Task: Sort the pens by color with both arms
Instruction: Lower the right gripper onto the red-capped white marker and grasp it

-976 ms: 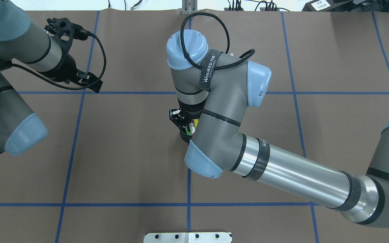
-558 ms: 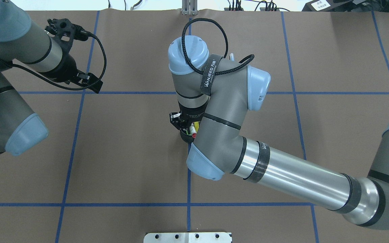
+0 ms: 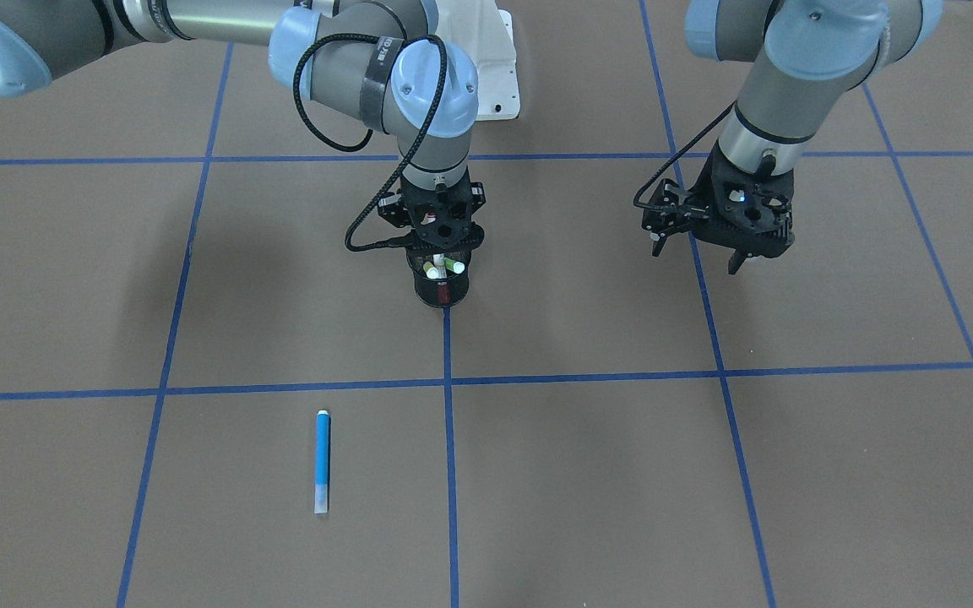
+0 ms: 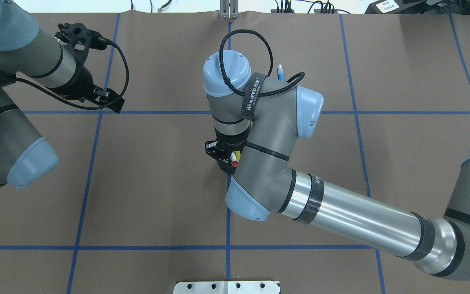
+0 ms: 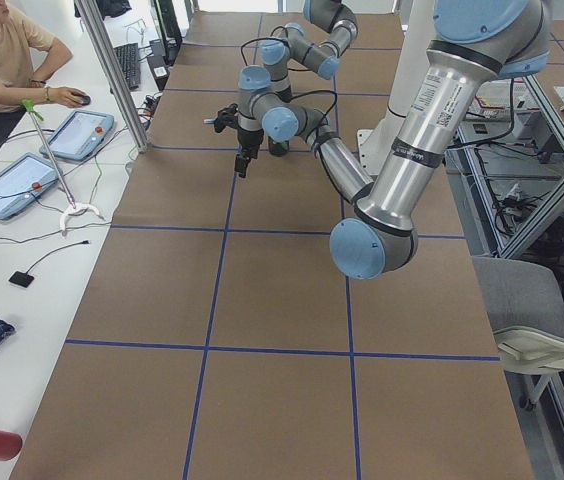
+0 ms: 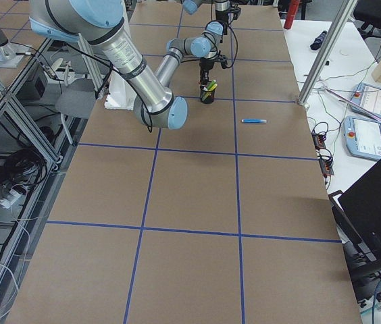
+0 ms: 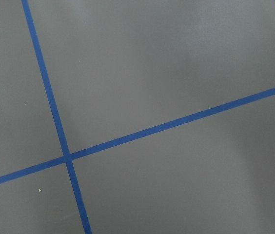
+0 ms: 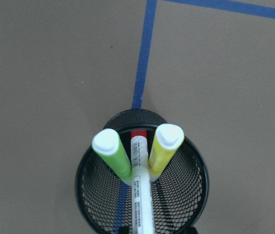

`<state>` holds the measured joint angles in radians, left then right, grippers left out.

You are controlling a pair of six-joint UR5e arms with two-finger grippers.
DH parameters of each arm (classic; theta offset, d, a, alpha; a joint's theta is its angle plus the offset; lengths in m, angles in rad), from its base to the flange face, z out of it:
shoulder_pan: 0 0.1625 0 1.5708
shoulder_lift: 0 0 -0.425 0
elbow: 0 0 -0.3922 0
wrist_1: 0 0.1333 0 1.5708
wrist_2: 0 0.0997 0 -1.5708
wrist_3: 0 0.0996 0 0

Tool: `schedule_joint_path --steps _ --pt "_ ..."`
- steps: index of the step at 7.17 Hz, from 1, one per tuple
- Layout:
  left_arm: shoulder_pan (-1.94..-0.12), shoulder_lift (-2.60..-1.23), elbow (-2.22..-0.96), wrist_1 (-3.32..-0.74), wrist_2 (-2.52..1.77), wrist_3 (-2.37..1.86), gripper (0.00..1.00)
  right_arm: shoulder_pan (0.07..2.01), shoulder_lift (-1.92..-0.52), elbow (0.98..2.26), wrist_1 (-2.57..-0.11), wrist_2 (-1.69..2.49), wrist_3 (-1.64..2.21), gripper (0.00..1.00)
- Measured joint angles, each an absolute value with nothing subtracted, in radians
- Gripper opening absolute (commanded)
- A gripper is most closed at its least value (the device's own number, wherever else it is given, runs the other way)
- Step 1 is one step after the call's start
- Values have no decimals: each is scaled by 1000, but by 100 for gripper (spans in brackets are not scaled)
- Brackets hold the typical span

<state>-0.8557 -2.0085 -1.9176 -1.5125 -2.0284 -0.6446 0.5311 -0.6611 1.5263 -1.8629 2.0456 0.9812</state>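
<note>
While three of the pens stand together in the black mesh cup, the blue pen lies flat and alone on the brown tabletop. It is well apart from the cup, out toward the edge opposite the robot and on the robot's right half. It lies roughly parallel to the blue tape line beside it.

In the cup, the green pen and the yellow pen lean apart with their pale ends up. The white-barrelled pen sits between them, its red end toward the cup's far rim and its printed barrel running up toward the wrist camera. The cup stands on the centre tape line, near the middle of the tabletop.

The right gripper hangs straight down just over the cup's mouth. Its fingers are mostly hidden by its own black body, but they are apart, not clamped on the white pen. The right arm reaches in from the robot's right side and folds over the cup.

The left gripper hovers above bare tabletop on the robot's left half, near a crossing of tape lines and well apart from the cup. Nothing shows in it, and its fingers stand wide open.
</note>
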Motion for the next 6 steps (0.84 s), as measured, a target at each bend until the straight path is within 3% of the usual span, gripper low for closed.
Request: schedule_joint_path --steps 2,3,5,6 --pt "-855 -2009 -1917 -1512 -2028 -646 99 530 -661 1527 -1863 2054 982 39" --pt "-855 -2009 -1918 -1513 -2028 -646 99 529 -661 1528 -1863 2057 982 33" --pt "-853 -2009 -1917 -1514 -2028 -653 99 529 -660 1528 -1863 2060 982 0" --pt "-853 -2010 -1917 -1514 -2028 -656 99 529 -659 1528 -1863 2061 981 0"
